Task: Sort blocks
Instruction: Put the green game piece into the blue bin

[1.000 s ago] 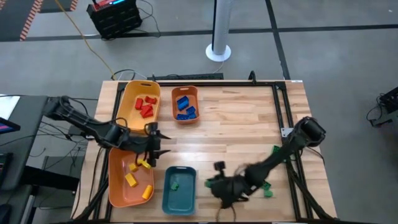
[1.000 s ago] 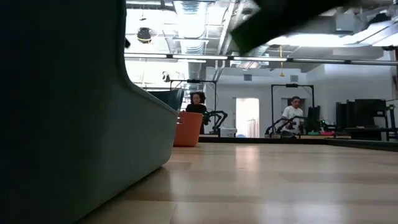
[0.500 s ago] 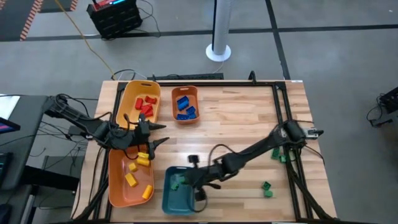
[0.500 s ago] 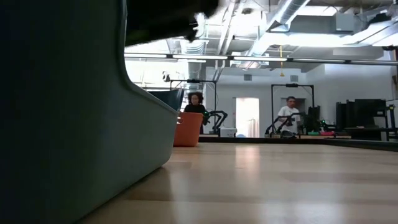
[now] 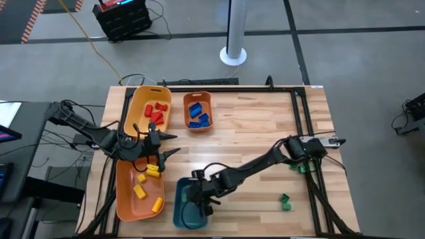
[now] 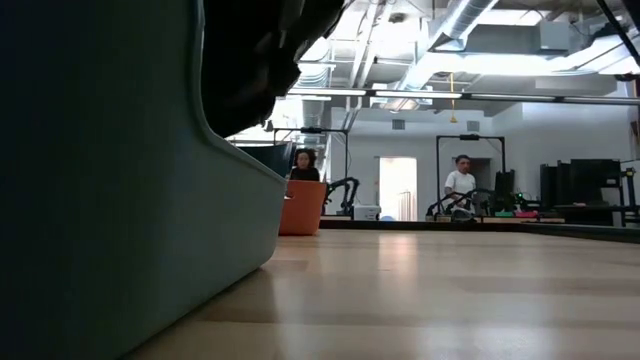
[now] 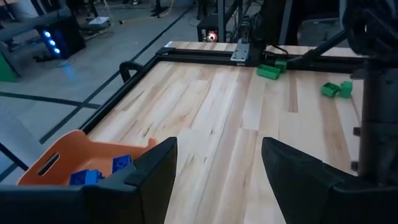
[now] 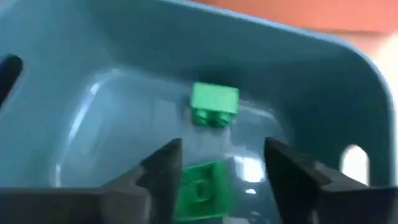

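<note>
Right pincer [image 5: 197,199] reaching over the teal tray [image 5: 180,217] at the counter's [image 5: 252,126] near edge, fingers [image 8: 163,171] spread, a green block [image 8: 200,190] loose between them and another green block [image 8: 214,104] lying on the tray floor beyond. Left pincer [image 5: 161,145] hovering by the far end of the near orange tray [image 5: 124,199], fingers [image 7: 152,174] apart, gripping nothing. Yellow blocks [image 5: 147,184] in that orange tray; red blocks [image 5: 156,113] in the yellow tray [image 5: 136,106] at the far left; blue blocks [image 5: 196,114] in the small orange tray [image 5: 185,99] beside it. Unsorted green blocks [image 5: 285,202] out on the right of the counter (two more near the right arm's base, partly hidden). Two people far off in the room behind, seen low across the wood
</note>
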